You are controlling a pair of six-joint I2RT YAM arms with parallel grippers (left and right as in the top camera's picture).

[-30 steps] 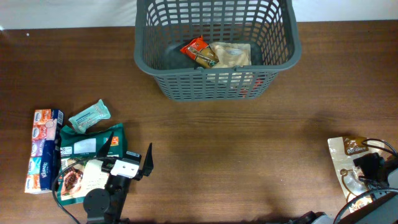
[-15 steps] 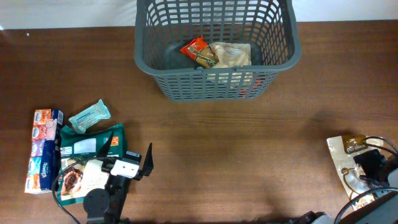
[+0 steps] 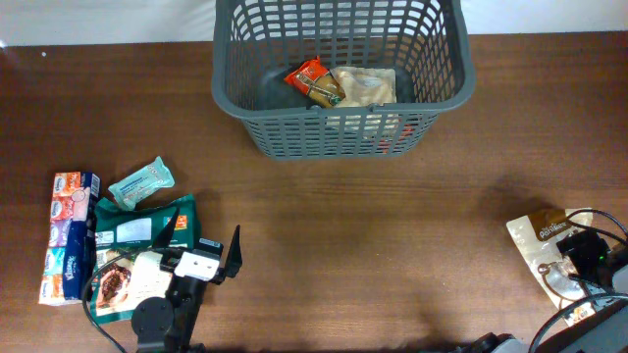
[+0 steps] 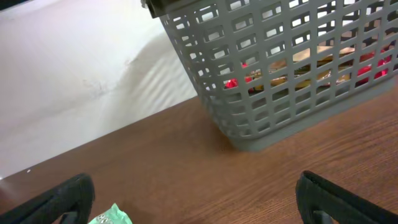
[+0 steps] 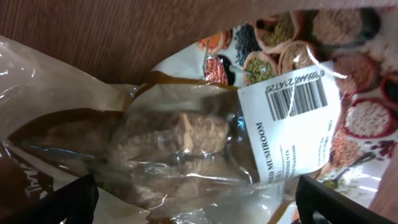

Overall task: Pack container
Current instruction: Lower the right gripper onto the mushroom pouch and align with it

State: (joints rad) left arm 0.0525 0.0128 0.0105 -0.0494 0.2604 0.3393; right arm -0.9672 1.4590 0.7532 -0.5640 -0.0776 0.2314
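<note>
The large dark grey lattice-sided plastic basket (image 3: 334,132) stands far-centre on the table (image 3: 392,226), stiff and light. Near right, the right fingers (image 5: 59,202), spread wide, straddle a crinkly brown-and-clear mushroom packet (image 5: 180,143): soft, slippery, probably light; pinch its bulging middle. Left fingers (image 4: 65,196) gape, empty.

Dark brown wood-grain table (image 3: 392,226), white backdrop (image 4: 74,81) beyond its far edge, soft even light

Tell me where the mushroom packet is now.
In the overhead view the mushroom packet lies at the far right, beneath the open right claw, well apart from the grey basket.
</note>
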